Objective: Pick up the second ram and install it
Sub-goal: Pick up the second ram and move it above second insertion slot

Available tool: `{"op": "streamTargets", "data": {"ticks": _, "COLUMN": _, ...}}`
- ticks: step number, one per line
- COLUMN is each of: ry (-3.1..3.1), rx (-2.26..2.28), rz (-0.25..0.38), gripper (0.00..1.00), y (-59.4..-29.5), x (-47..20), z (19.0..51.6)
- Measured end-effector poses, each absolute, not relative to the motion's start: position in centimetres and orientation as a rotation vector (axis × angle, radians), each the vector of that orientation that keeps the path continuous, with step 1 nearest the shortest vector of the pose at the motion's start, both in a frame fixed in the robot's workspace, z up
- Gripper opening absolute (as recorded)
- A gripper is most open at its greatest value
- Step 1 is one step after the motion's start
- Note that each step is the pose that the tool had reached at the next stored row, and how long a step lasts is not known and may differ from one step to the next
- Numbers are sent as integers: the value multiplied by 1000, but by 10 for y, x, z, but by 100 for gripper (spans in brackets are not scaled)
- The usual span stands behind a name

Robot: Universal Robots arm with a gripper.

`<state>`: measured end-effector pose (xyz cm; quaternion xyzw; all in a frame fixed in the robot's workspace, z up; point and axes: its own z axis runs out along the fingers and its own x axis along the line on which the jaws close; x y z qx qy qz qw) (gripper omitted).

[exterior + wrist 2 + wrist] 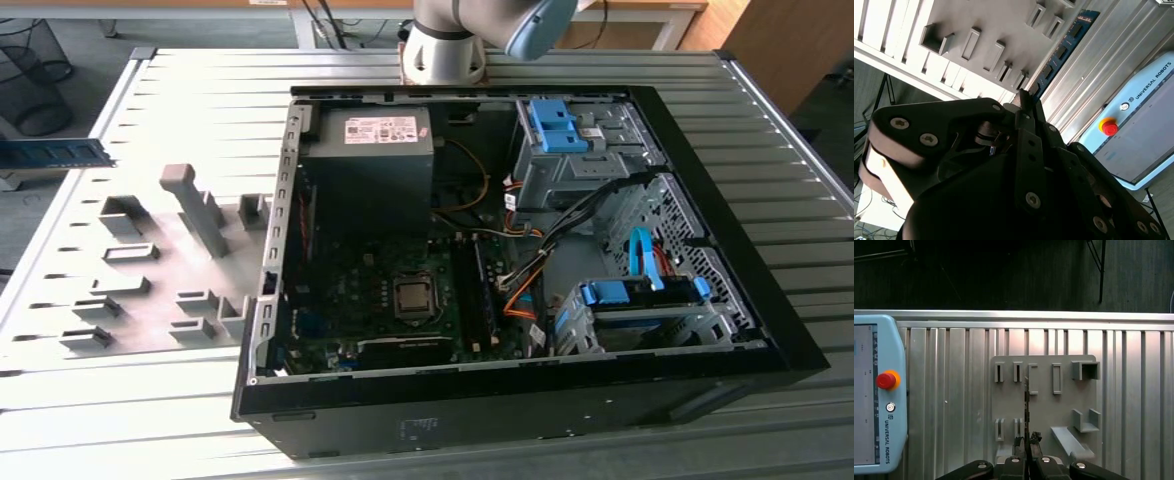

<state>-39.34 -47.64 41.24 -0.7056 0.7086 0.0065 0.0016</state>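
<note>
The second ram (56, 152), a thin blue-green stick with black chips, hangs in the air at the exterior view's far left, above the table's edge. In the second wrist view the ram (1061, 47) sticks out from my gripper (1026, 99), which is shut on one end of it. The first wrist view shows the ram (1026, 400) edge-on, rising from the closed fingers (1019, 444) over the grey holder plate (1046, 405). The long black motherboard slots (470, 285) lie inside the open computer case (534, 400), well to the exterior view's right of the ram.
The grey holder plate (147, 270) with raised blocks sits on the ribbed metal table (200, 90), beside the case. A teach pendant (874, 395) with a red button lies on the table near the plate. Cables and blue drive brackets (641, 295) crowd the case's right side.
</note>
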Motion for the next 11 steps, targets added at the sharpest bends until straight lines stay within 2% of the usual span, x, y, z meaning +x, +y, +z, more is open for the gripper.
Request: {"op": "streamTargets", "data": {"ticks": 11, "ry": 2224, "rx": -2214, "rz": 20, "gripper": 14, "y": -476, "x": -390, "z": 412}}
